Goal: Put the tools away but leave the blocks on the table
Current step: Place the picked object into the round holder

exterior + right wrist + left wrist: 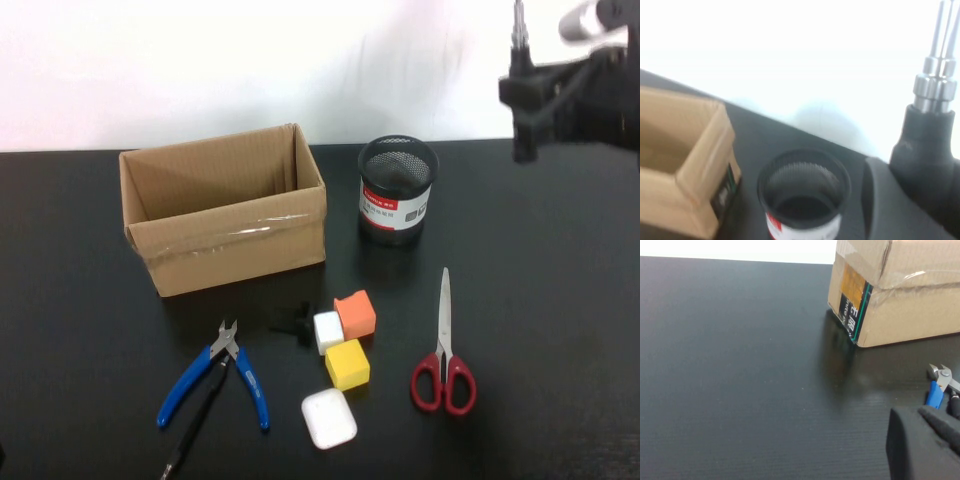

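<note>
Right gripper (520, 150) jaws clamped on screwdriver (519, 25) right of mesh cup (397, 190); left gripper (925, 445) closed, empty. Risk: off-centre release topples cup.

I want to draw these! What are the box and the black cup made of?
The box looks like brown cardboard: dull, with shiny tape along its edge. The cup looks like black metal mesh: fine holes show in its wall, though it might be plastic.
</note>
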Controlling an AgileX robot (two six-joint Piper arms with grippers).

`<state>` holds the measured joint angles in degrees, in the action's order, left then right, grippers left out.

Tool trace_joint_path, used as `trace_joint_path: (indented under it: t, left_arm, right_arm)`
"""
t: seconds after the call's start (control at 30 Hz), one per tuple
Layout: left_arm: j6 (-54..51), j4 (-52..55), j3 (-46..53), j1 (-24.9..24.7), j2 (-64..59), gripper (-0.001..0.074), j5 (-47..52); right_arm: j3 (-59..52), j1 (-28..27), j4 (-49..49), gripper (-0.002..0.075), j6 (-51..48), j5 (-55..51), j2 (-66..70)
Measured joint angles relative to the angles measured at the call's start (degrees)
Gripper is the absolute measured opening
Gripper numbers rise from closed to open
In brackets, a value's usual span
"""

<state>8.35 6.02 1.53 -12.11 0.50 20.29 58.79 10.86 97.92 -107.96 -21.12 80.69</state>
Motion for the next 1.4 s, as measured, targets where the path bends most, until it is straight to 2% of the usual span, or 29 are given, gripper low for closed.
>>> trace_joint_path:
  t: [0.1, 0.2, 0.33, 0.47, 0.53, 0.63, 0.8, 0.87, 0.93, 1.03, 1.2, 1.4]
  left_arm:
    - [0.0, 0.0, 0.0, 0.0, 0.0, -0.0006, 0.0]
    - [0.0, 0.0, 0.0, 0.0, 0.0, -0.0006, 0.0]
    - [0.0, 0.0, 0.0, 0.0, 0.0, -0.0006, 0.0]
    - [0.0, 0.0, 0.0, 0.0, 0.0, -0.0006, 0.0]
    - [0.0, 0.0, 0.0, 0.0, 0.0, -0.0006, 0.0]
    - [0.0, 0.0, 0.0, 0.0, 0.0, -0.0006, 0.0]
    - [0.0, 0.0, 0.0, 0.0, 0.0, -0.0006, 0.0]
    - [0.0, 0.0, 0.0, 0.0, 0.0, -0.0006, 0.0]
    - [0.0, 0.0, 0.0, 0.0, 0.0, -0.0006, 0.0]
    - [0.0, 0.0, 0.0, 0.0, 0.0, -0.0006, 0.0]
    - [0.0, 0.0, 0.0, 0.0, 0.0, -0.0006, 0.0]
    - [0.0, 0.0, 0.0, 0.0, 0.0, -0.0006, 0.0]
  right_arm:
    - [-1.56, 1.1, -1.85, -0.0006, -8.54, -0.15, -1.98]
    - [-1.44, 1.49, -0.39, -0.0006, -8.94, 2.39, -3.0]
    - [1.12, 1.36, -0.01, -0.0006, -1.19, 10.12, -3.42]
    - [4.19, 0.89, -3.62, -0.0006, 5.74, 10.32, -3.47]
    - [5.49, 1.51, -12.49, -0.0006, 9.71, 8.92, -3.47]
    - [7.5, 2.38, -34.36, -0.0006, 24.76, 4.37, -3.47]
    - [17.43, 2.55, -81.65, -0.0006, 70.64, -15.91, 0.32]
    - [22.31, 1.8, -95.91, -0.0006, 91.78, -22.63, 3.37]
    - [25.21, 0.95, -104.87, -0.0006, 102.4, -26.08, 5.54]
    - [25.26, -0.63, -109.2, -0.0006, 107.96, -22.38, 5.77]
    - [25.25, -3.39, -111.54, -0.0006, 113.01, -8.34, 4.14]
    - [23.29, -0.82, -111.81, -0.0006, 111.53, 5.0, 0.87]
